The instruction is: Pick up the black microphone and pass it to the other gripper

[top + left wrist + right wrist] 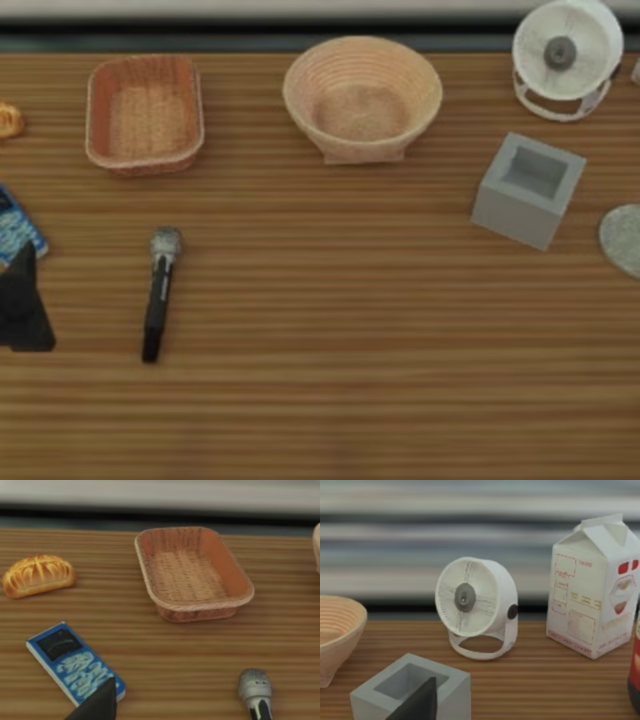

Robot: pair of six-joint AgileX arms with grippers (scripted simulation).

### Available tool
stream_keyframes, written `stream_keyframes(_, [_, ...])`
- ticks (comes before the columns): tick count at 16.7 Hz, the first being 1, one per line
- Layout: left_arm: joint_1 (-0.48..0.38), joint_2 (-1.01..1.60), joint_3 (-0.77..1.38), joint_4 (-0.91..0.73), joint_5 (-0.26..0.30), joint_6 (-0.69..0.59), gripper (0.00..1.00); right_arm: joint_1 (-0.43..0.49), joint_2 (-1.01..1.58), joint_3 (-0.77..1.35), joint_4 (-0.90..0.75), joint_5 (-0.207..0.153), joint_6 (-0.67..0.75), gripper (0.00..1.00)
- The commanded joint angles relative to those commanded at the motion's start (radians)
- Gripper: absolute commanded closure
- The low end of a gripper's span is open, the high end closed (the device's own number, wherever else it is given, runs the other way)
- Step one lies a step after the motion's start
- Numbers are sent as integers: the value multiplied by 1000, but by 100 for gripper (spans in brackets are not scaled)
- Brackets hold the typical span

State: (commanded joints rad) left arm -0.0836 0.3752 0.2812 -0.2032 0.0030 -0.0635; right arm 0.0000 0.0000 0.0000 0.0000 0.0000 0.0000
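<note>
Item one, the wooden table (pixel 350 330), seen from above. Item two, the black microphone (pixel 158 295): we find it lying flat on the left part of the table, silver mesh head toward the far edge and handle toward the near edge, below the rectangular wicker basket (pixel 145 113) and well apart from it. Nothing touches it. Item three, our left gripper (pixel 22 300): a dark shape at the table's left edge, level with the microphone and apart from it on its left. We cannot tell whether it is open or closed, and we see nothing in its grasp. Just beyond it lies the blue-keyed phone (pixel 15 228), and farther back a bread roll (pixel 8 120) sits at the same edge. Item four, our right gripper (pixel 417 704): only a dark sliver shows in the right wrist view, in front of the grey open-topped box (pixel 528 188). We cannot tell its state either. Item five, a round woven basket (pixel 362 97) at the far centre. Item six, a white fan (pixel 566 55) at the far right corner, with a milk carton (pixel 592 587) beside it. Item seven, a grey disc (pixel 625 238) cut off by the right edge, near the box.
</note>
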Motion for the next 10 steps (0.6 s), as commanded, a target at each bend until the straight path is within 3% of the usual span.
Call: stream_keyframes(10, [-152, 989, 646, -454, -37, -150, 0, 0, 0, 0, 0, 0, 0, 0])
